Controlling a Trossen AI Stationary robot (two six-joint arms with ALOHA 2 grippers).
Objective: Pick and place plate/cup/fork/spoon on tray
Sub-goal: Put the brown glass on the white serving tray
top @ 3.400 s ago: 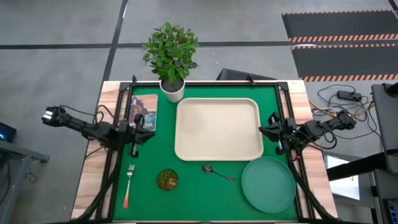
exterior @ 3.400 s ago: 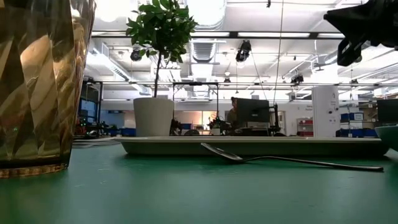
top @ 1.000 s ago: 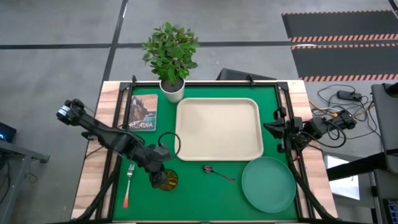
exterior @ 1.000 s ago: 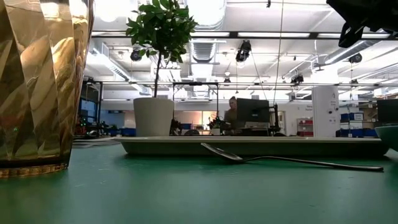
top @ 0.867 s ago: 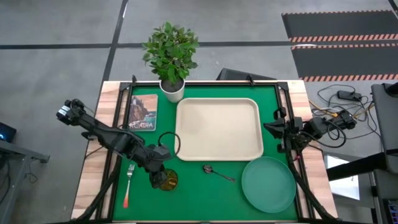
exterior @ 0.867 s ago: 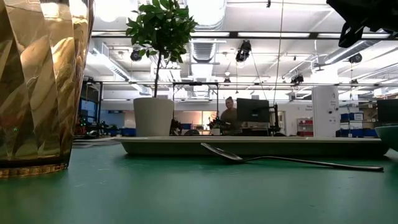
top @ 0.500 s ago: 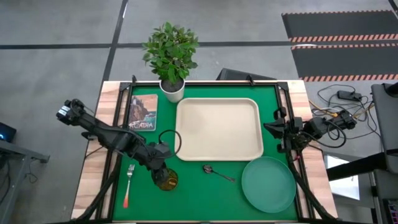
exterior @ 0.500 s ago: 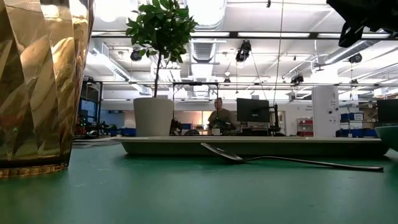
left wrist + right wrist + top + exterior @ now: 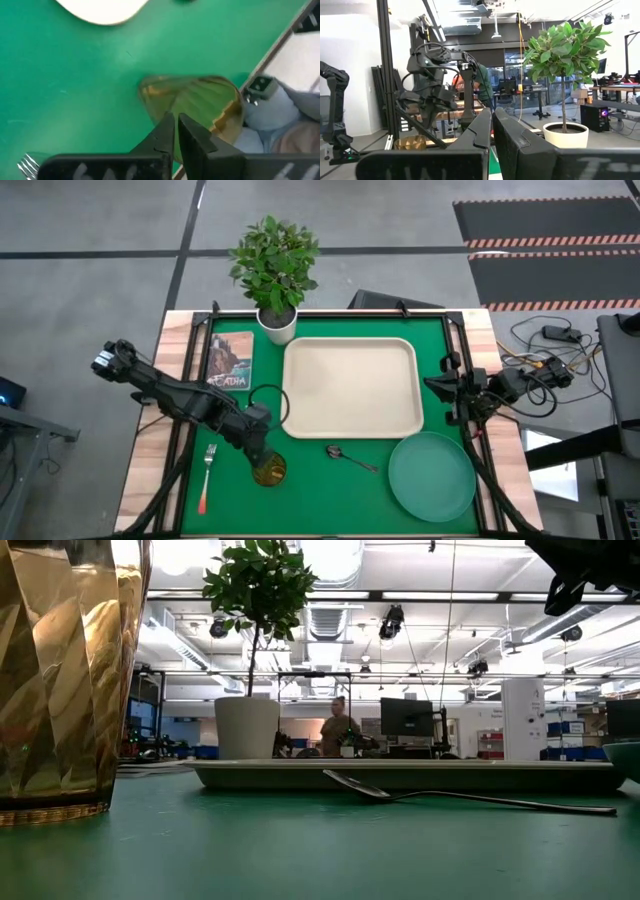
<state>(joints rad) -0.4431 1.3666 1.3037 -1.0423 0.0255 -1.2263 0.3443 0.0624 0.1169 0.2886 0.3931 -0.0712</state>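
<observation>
The left tool (image 9: 256, 450) is hanging right over the cup (image 9: 268, 471), with its two fingers (image 9: 162, 137) pressed nearly together and holding nothing. The cup is standing on the green tabletop (image 9: 310, 495), near the tray's (image 9: 350, 385) front left corner. The tray is lying in the middle with nothing on it. The spoon (image 9: 350, 457) is lying just in front of the tray. The plate (image 9: 432, 476) is sitting at the front right, close to the spoon. The fork (image 9: 206, 477) is lying to the left of the cup. The right tool (image 9: 440, 390) is waiting beside the tray's right edge, and its fingers (image 9: 482, 131) are almost touching too. A plant pot (image 9: 279, 327) is standing behind the tray.
</observation>
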